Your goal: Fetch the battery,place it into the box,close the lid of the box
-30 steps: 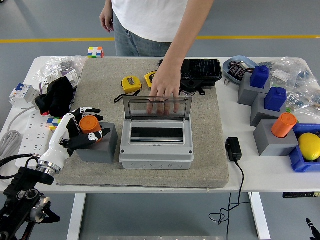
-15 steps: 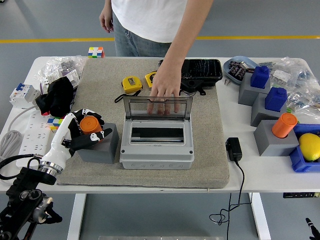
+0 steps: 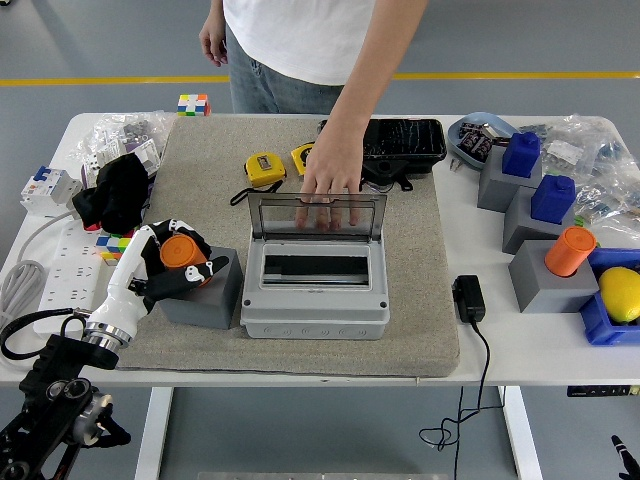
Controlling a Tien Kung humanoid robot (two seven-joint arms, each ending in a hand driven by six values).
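1. While our left hand point(image 3: 165, 262) is reaching in from the lower left, we are curling its black-and-white fingers point(image 3: 196, 274) around the orange cylindrical battery point(image 3: 178, 249), gripping it.
2. We are finding the battery standing upright in the grey block holder point(image 3: 205, 294), which is sitting on the tan felt mat point(image 3: 200, 180) just left of the grey plastic box point(image 3: 314, 293).
3. We are seeing the box resting open, its clear hinged lid point(image 3: 315, 215) standing up along the far edge.
4. A person in a white shirt is standing at the far side and pressing one hand point(image 3: 330, 180) down behind the lid, fingers showing through the clear plastic.
5. We are noting two yellow tape measures point(image 3: 264, 166) and a black case point(image 3: 400, 140) lying beyond the box on the mat.
6. We are seeing, well to the right on the white table point(image 3: 480, 340), three more grey block holders, two carrying blue batteries point(image 3: 521, 154) and one carrying an orange battery point(image 3: 568, 250), beside a blue bin point(image 3: 598, 325) holding a yellow lemon point(image 3: 620, 292).
7. A black power adapter point(image 3: 468, 297) is lying just right of the mat.
8. Our right hand is just showing at the lower right corner.
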